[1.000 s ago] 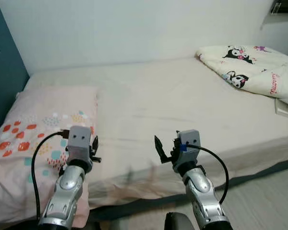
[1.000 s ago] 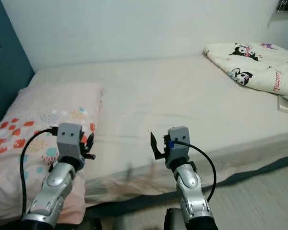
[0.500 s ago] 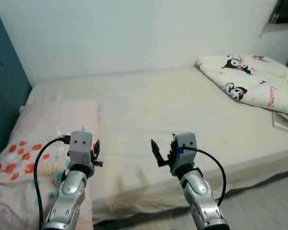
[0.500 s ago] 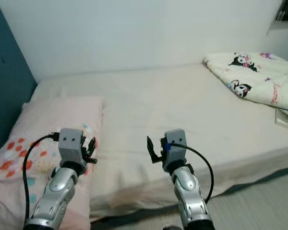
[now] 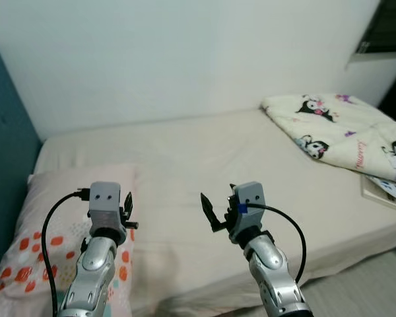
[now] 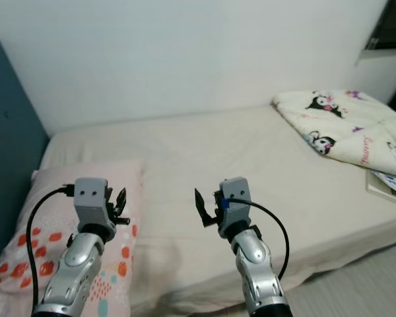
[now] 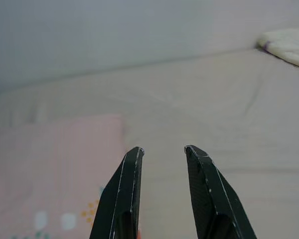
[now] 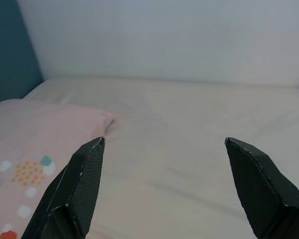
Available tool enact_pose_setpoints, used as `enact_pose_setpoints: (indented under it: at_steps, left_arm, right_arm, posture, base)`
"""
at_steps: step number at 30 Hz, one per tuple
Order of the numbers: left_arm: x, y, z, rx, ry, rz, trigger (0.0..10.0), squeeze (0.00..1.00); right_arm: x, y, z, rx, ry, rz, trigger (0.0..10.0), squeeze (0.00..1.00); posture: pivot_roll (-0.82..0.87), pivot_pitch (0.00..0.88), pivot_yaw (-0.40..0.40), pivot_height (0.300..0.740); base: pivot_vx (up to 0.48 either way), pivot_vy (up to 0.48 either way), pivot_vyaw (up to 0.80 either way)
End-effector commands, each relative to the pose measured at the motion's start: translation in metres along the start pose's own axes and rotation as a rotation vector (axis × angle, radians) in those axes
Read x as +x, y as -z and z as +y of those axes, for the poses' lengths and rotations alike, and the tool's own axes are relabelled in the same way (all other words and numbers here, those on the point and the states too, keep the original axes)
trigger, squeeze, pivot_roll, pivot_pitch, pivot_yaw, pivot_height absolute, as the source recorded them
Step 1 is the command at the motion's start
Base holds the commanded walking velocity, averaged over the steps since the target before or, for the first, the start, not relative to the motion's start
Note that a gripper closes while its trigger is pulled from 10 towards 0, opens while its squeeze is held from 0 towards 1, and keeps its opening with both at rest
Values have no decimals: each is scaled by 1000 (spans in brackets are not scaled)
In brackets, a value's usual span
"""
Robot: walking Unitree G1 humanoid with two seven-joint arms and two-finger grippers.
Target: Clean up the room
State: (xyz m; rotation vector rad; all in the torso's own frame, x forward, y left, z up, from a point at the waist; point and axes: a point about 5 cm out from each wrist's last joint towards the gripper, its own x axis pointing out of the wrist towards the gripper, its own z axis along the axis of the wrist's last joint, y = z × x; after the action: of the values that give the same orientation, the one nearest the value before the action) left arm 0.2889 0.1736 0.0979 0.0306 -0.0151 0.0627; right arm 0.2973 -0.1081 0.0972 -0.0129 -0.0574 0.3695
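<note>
A pink pillow (image 5: 53,228) with coloured dots lies at the left end of the beige bed (image 5: 204,155). A folded cream blanket (image 5: 336,129) with cartoon prints sits at the bed's far right end. My left gripper (image 5: 127,211) is raised over the pillow's right edge, fingers a little apart and holding nothing; in the left wrist view the left gripper (image 7: 163,148) points across pillow and sheet. My right gripper (image 5: 219,210) hovers over the bare sheet at the front middle, wide open and holding nothing; the right wrist view has the right gripper (image 8: 164,140) framing the pillow's corner (image 8: 97,119).
A teal headboard (image 5: 6,152) rises on the left behind the pillow. A white wall (image 5: 185,59) runs along the bed's far side. A book or papers (image 5: 385,191) lie at the right edge below the blanket. Grey floor (image 5: 376,284) shows at bottom right.
The camera has tilted up, so bed and pillow sit lower in the picture and more wall shows. Both grippers have risen but keep the same finger spacing.
</note>
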Motion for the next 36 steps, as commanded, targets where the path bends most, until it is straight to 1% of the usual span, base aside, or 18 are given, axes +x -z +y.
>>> enact_pose_setpoints:
  at_steps: [1, 7, 13, 15, 17, 19, 23, 28, 31, 34, 36]
  left_arm:
    - [-4, 2, 2, 2, -15, 8, 10000, 0]
    - [-6, 3, 3, 1, -26, 9, 10000, 0]
    - [-9, 6, 2, 3, -1, 22, 10000, 0]
    - [-10, 5, 2, 9, 6, 21, 10000, 0]
    - [-10, 6, 2, -4, 7, 26, 10000, 0]
    - [-11, 5, 2, -18, -4, 29, 10000, 0]
    - [-12, 4, 2, -13, -9, 30, 10000, 0]
    - [-12, 1, 1, -31, -35, 38, 10000, 0]
    - [-12, 2, 1, -45, -56, 55, 10000, 0]
    - [-13, 2, -1, -48, -59, 64, 10000, 0]
    - [-13, 2, -2, -46, -58, 66, 10000, 0]
  right_arm:
    - [-4, 10, 1, 6, -4, 56, 10000, 0]
    - [-5, 13, 2, -14, -7, 79, 10000, 0]
    - [-3, 17, 1, -36, 3, 103, 10000, 0]
    - [-3, 16, 1, -49, -15, 107, 10000, 0]
    - [-2, 16, 1, -56, -26, 108, 10000, 0]
    - [-2, 15, 1, -54, -37, 109, 10000, 0]
    - [-1, 15, 2, -60, -41, 109, 10000, 0]
    - [0, 15, 4, -60, -59, 112, 10000, 0]
    - [0, 15, 3, -48, -48, 113, 10000, 0]
    - [1, 16, 0, -29, -30, 118, 10000, 0]
    - [1, 16, -1, -35, -29, 124, 10000, 0]
  posture:
    - [49, 25, -84, 740]
    - [52, 32, -88, 740]
    - [56, 39, -90, 740]
    - [59, 41, -91, 740]
    - [59, 41, -91, 740]
    - [60, 42, -91, 740]
    - [61, 46, -92, 740]
    - [64, 53, -95, 740]
    - [64, 55, -95, 740]
    - [64, 59, -94, 740]
    - [64, 60, -94, 740]
  base:
    - [0, 0, 0]
    - [0, 0, 0]
    - [0, 0, 0]
    - [0, 0, 0]
    - [0, 0, 0]
    - [0, -480, 800]
    - [0, -480, 800]
    - [0, -480, 800]
    - [0, 0, 800]
    - [0, 0, 0]
    - [0, 0, 0]
